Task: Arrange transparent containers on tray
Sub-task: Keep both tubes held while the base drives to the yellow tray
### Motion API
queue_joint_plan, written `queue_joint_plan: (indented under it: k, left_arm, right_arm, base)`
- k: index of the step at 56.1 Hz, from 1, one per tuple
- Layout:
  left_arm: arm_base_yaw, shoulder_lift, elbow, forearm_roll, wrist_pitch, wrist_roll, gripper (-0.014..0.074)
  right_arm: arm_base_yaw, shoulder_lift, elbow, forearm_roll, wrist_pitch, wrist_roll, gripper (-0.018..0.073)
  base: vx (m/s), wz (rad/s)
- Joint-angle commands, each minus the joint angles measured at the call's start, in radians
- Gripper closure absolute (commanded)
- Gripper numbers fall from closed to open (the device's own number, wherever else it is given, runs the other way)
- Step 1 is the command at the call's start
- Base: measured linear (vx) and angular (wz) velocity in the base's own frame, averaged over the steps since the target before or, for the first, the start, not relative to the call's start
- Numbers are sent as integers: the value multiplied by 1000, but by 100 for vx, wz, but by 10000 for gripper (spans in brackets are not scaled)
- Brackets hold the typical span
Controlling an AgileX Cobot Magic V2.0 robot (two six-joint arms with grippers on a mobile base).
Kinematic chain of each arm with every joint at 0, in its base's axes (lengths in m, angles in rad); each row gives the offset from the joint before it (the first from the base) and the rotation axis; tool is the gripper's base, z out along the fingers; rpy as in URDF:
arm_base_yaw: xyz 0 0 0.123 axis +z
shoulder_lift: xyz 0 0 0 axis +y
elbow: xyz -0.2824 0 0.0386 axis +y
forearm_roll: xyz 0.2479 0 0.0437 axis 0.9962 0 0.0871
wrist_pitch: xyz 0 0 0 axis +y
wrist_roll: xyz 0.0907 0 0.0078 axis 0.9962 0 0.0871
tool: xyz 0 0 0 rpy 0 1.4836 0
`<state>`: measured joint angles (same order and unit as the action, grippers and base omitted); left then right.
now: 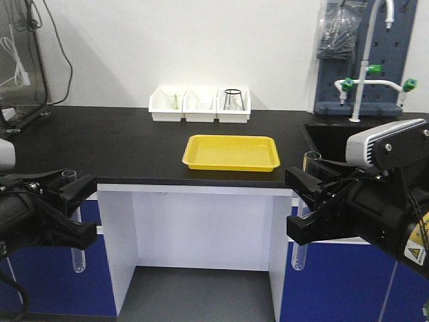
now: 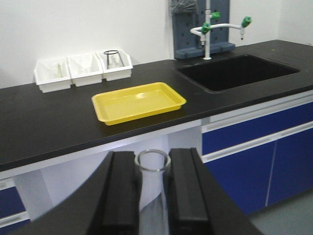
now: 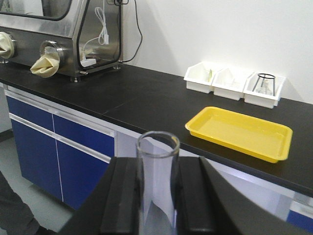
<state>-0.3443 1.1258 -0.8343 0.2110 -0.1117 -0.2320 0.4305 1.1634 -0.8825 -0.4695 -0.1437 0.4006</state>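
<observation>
Two clear glass test tubes are the transparent containers. One test tube point(image 1: 77, 251) hangs upright in my left gripper point(image 1: 72, 204), higher than the counter top at the left; its open rim point(image 2: 152, 160) shows between the black fingers point(image 2: 122, 191). The other test tube point(image 1: 299, 251) stands upright in my right gripper point(image 1: 303, 204) at the right, rim point(image 3: 157, 143) up between its fingers point(image 3: 124, 196). Both grippers are shut on their tubes. The yellow tray point(image 1: 231, 153) lies bare on the black counter, midway between the arms and farther back.
Three white bins point(image 1: 200, 104) line the back wall, one holding a black wire stand point(image 1: 232, 98). A sink point(image 2: 239, 71) with a green-knobbed tap point(image 1: 365, 74) is at the right. A glove box point(image 3: 58, 34) stands at the far left. Blue cabinets sit below the counter.
</observation>
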Motion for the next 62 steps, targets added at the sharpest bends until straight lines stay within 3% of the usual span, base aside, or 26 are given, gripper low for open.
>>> queue_joint_plan:
  k: [1, 62]
  left_arm:
    - [-3, -19, -28, -10, -82, -9, 603]
    - [-3, -19, -28, -10, -82, -9, 603]
  right_arm:
    - [-1, -24, -32, 5, -77, -3, 572]
    - [-1, -24, -32, 5, -77, -4, 572]
  base:
    - [18, 20]
    - [34, -5]
